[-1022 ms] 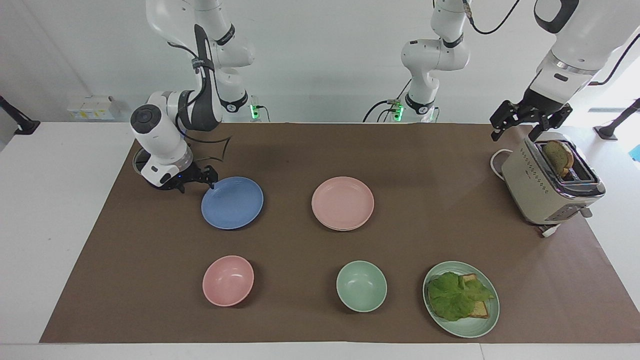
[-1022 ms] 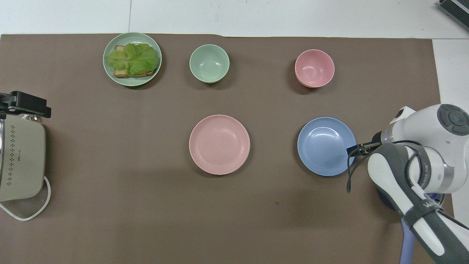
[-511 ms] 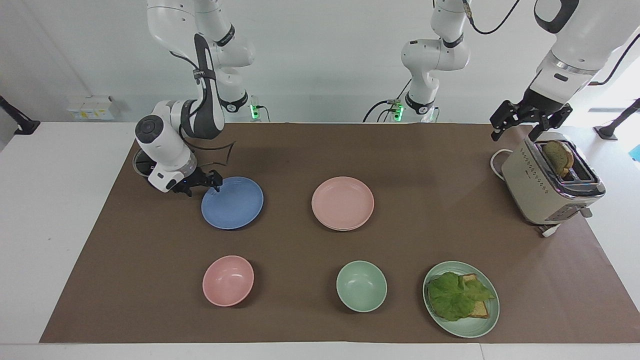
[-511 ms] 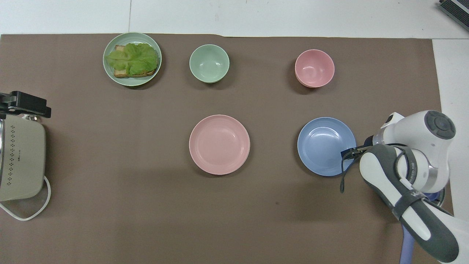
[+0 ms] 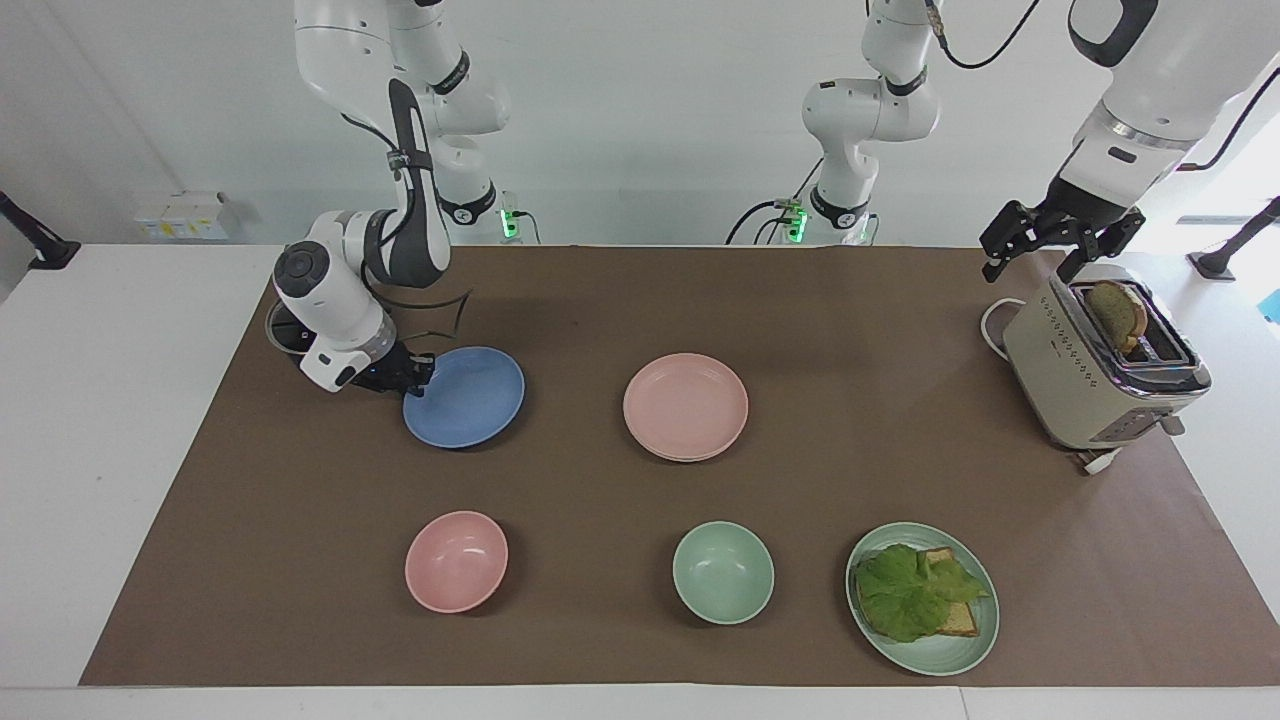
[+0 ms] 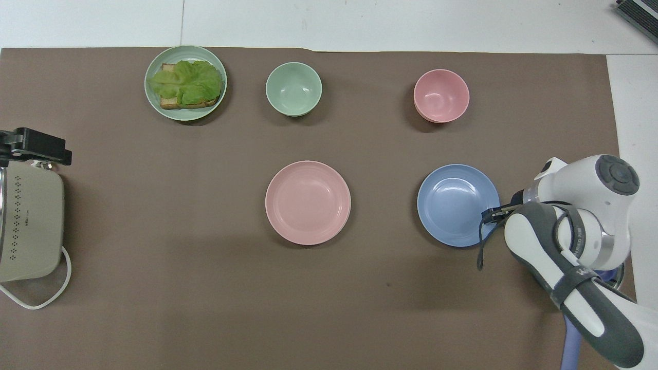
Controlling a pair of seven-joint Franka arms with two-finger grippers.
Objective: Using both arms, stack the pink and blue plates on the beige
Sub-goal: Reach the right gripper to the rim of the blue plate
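Facing view, from left to right: the right gripper [image 5: 412, 378] is seen clamped on the blue plate [image 5: 468, 398] at its rim toward the right arm's end. Open mat separates it from the pink plate [image 5: 686, 404], seemingly stacked on beige. The left gripper [image 5: 1058, 243] waits, fingers apart, over the toaster [image 5: 1095, 372].

The beige plate [image 5: 690, 452] barely peeks beneath the pink plate [image 5: 685, 403], perhaps.
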